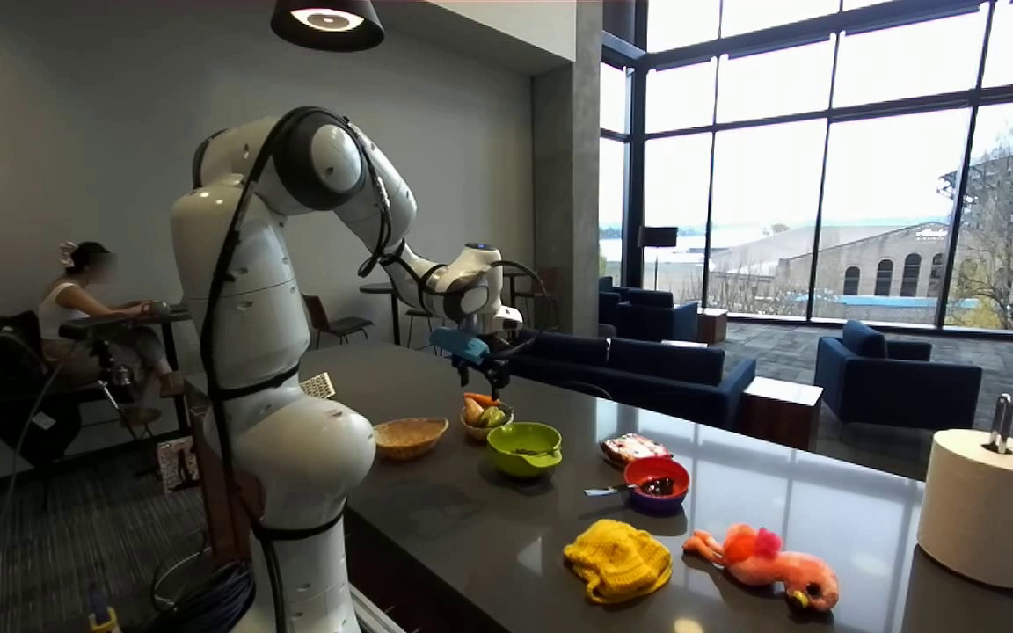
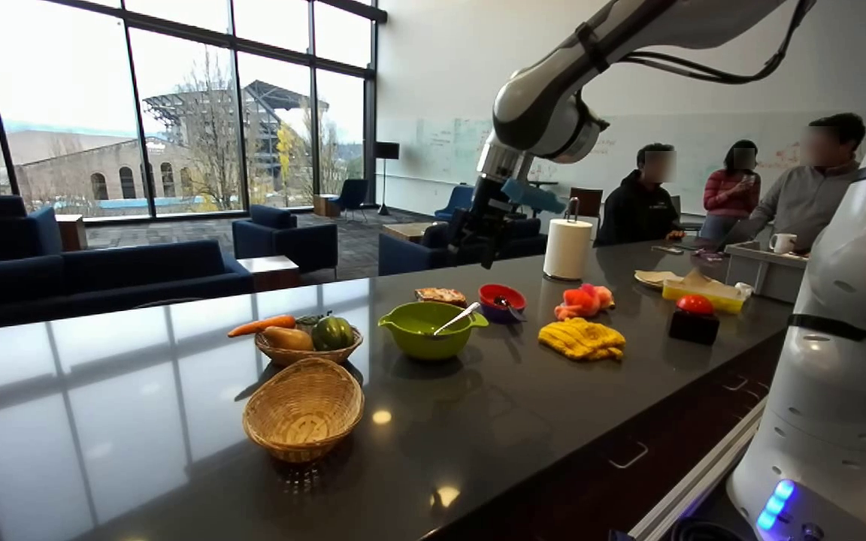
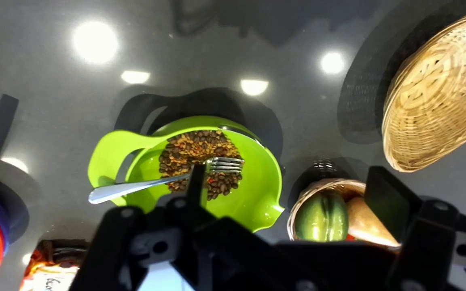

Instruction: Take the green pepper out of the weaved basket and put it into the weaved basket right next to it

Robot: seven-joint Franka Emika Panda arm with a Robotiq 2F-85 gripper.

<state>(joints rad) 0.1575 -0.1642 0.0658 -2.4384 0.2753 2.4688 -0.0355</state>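
The green pepper (image 2: 333,333) lies in a small woven basket (image 2: 299,356) with a carrot (image 2: 261,325) and a tan squash (image 2: 287,339). The pepper also shows in the wrist view (image 3: 322,218), at the left side of that basket. A larger woven basket (image 2: 283,406) stands beside it, empty; it shows at the upper right of the wrist view (image 3: 431,109). My gripper (image 3: 289,171) is open and empty. In both exterior views the gripper (image 1: 482,382) hangs in the air above the counter, apart from the pepper. The lower part of the pepper's basket is hidden behind the gripper in the wrist view.
A green bowl (image 2: 425,342) with beans and a fork (image 3: 136,188) stands next to the pepper's basket. Beyond are a red and purple bowl (image 1: 657,497), a food packet (image 1: 634,448), a yellow knitted cloth (image 1: 617,563), a pink plush toy (image 1: 770,563) and a paper towel roll (image 1: 990,510).
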